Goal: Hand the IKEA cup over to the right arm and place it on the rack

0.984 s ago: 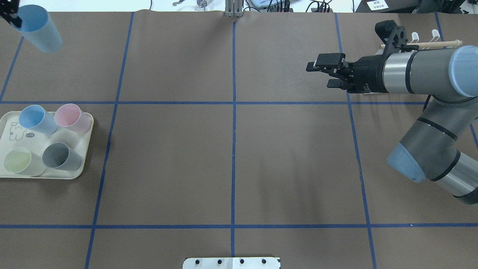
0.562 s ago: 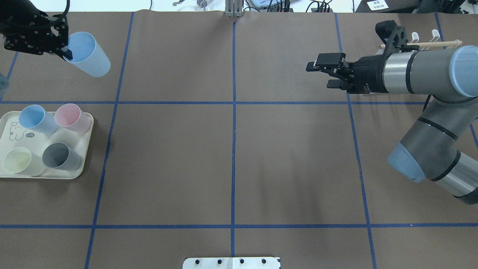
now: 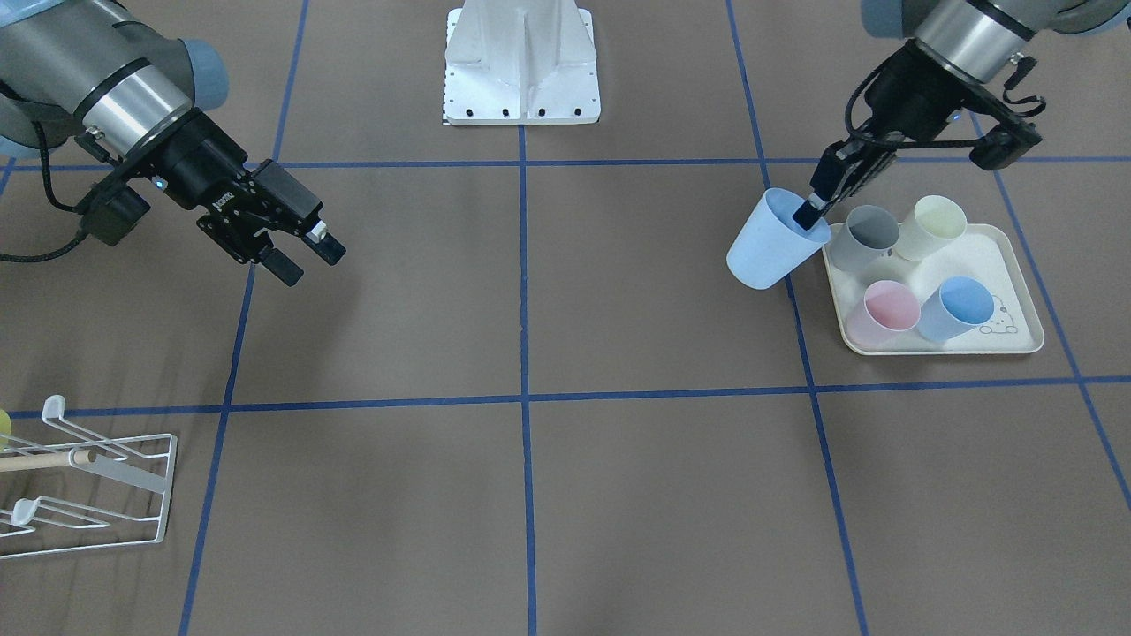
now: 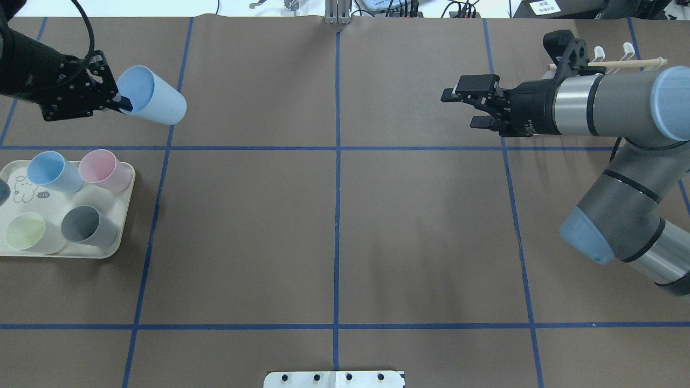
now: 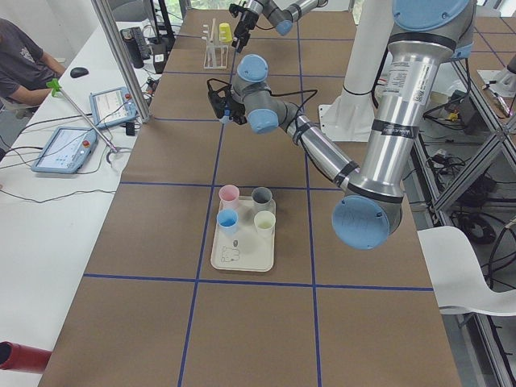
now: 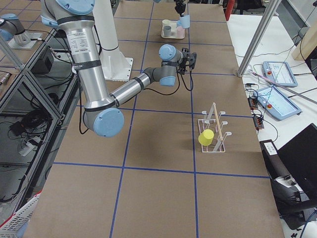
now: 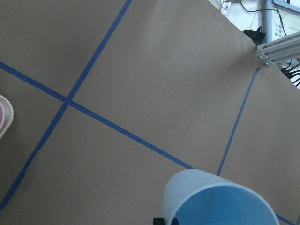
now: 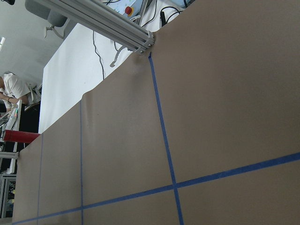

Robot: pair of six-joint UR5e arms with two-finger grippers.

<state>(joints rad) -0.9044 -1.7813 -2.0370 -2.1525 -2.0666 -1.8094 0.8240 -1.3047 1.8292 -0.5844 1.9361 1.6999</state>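
My left gripper (image 4: 121, 101) is shut on the rim of a light blue cup (image 4: 156, 102) and holds it tilted above the table, mouth toward the gripper. In the front-facing view the cup (image 3: 770, 252) hangs just beside the tray's corner, with the left gripper (image 3: 808, 212) on its rim. The left wrist view shows the cup's open mouth (image 7: 220, 204). My right gripper (image 4: 461, 109) on the right arm (image 4: 604, 102) is open and empty, pointing toward the table's middle, far from the cup. The white wire rack (image 4: 612, 56) stands behind the right arm and holds a yellow cup (image 6: 206, 137).
A cream rabbit-print tray (image 4: 125, 215) at the left holds a blue cup (image 4: 51, 172), a pink cup (image 4: 102, 168), a grey cup (image 4: 86, 225) and a pale yellow-green cup (image 4: 27, 233). Blue tape lines grid the brown table. A white mounting plate (image 3: 521, 66) sits at the robot's base.
My left gripper has carried the light blue cup in from the far left corner, rightward and nearer the tray. My right gripper has barely moved and stays open.
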